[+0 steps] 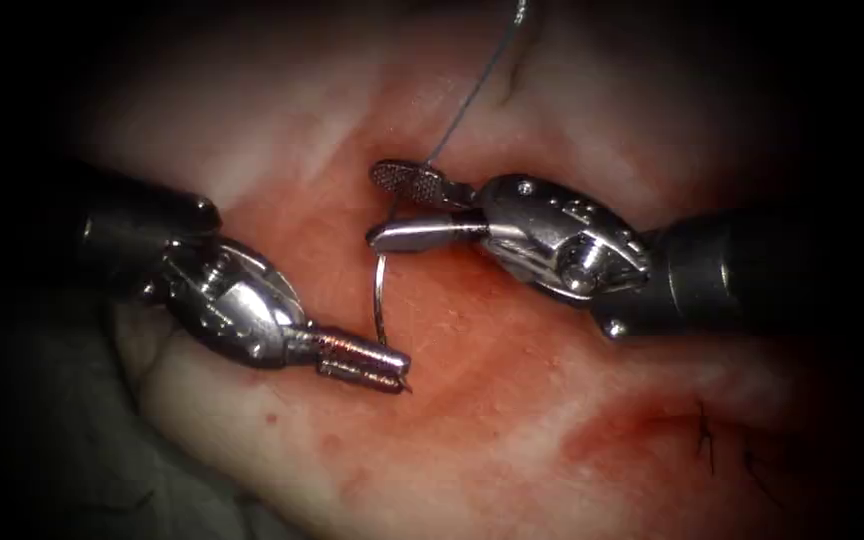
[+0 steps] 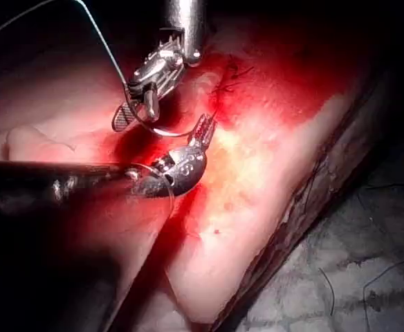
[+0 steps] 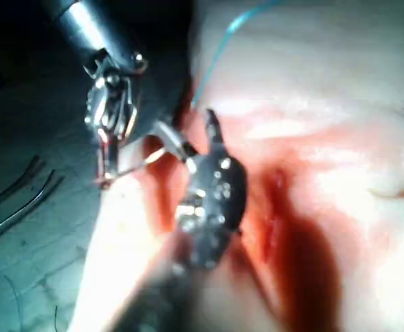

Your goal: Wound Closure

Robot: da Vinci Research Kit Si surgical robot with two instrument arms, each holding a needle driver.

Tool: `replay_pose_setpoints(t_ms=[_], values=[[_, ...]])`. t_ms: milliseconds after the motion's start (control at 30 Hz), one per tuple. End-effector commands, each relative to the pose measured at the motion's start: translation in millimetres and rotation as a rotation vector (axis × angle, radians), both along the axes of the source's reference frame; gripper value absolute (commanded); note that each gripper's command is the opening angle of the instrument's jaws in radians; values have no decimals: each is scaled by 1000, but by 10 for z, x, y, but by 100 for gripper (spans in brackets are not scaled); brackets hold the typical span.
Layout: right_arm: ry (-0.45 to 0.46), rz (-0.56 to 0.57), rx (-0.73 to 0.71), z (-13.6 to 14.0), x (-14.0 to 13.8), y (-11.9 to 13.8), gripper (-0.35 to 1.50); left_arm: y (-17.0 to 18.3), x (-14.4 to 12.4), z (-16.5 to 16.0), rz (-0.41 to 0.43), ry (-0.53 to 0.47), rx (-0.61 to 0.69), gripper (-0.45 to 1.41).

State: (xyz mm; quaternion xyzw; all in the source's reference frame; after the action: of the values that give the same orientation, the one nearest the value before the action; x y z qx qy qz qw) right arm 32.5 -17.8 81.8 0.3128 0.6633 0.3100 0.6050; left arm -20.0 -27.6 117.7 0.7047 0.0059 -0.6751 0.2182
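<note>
My left tool (image 1: 402, 368) comes in from the left with its jaws shut on the curved needle (image 1: 379, 295) near one end; a short point sticks out past the jaws. From there the needle arcs up over the red cut of the tissue (image 1: 512, 400) to my right tool (image 1: 375, 207). Its jaws stand open around the needle's upper end without gripping it. The thread (image 1: 472, 95) runs up and away from that end. The left wrist view has the needle (image 2: 162, 131) spanning between the left tool (image 2: 205, 124) and the right tool (image 2: 134, 116). I cannot tell whether the needle touches the tissue.
Dark stitch ends (image 1: 704, 440) stand on the tissue at the lower right, beside a patch of red fluid (image 1: 632, 425). Grey cloth (image 1: 62, 450) lies beyond the tissue's left edge. Loose thread ends (image 2: 330, 290) lie on the mat by the tissue's side.
</note>
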Motion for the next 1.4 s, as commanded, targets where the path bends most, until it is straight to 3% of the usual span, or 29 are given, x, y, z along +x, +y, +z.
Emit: replay_pose_setpoints(t_ms=[33,333,400,433,467,533,900,1000,1033,1100,1167,1267,1400], values=[[1,-1,1,4,6,-6,61,-5,-5,5,2,-2,2,-45],[4,-7,22,5,9,-9,56,-5,-5,5,1,-1,1,-45],[7,-12,22,4,10,-10,47,-5,-5,5,2,-2,1,-45],[9,-13,22,4,10,-10,41,-5,-5,5,0,-4,2,-45],[10,-15,22,4,10,-10,20,-5,-6,5,1,-5,2,-45],[14,-20,22,4,10,-10,-35,-6,-6,4,1,-5,1,-45],[33,-51,49,3,7,-12,-35,-5,-7,1,-1,15,46,-45],[28,-38,53,2,3,-10,-35,-3,-6,-2,-2,54,162,34],[21,-32,55,1,1,-9,-35,-2,-6,-4,-7,74,213,71],[-11,-16,48,1,-3,-5,-35,-2,-7,-7,-13,96,259,101],[-69,1,-28,0,-10,0,-35,0,-7,-12,-30,119,300,116],[-116,17,-77,-1,-14,4,-35,-1,-8,-15,-33,127,300,119],[-261,55,-243,-7,-26,19,-35,-1,-8,-18,-54,155,331,121]])
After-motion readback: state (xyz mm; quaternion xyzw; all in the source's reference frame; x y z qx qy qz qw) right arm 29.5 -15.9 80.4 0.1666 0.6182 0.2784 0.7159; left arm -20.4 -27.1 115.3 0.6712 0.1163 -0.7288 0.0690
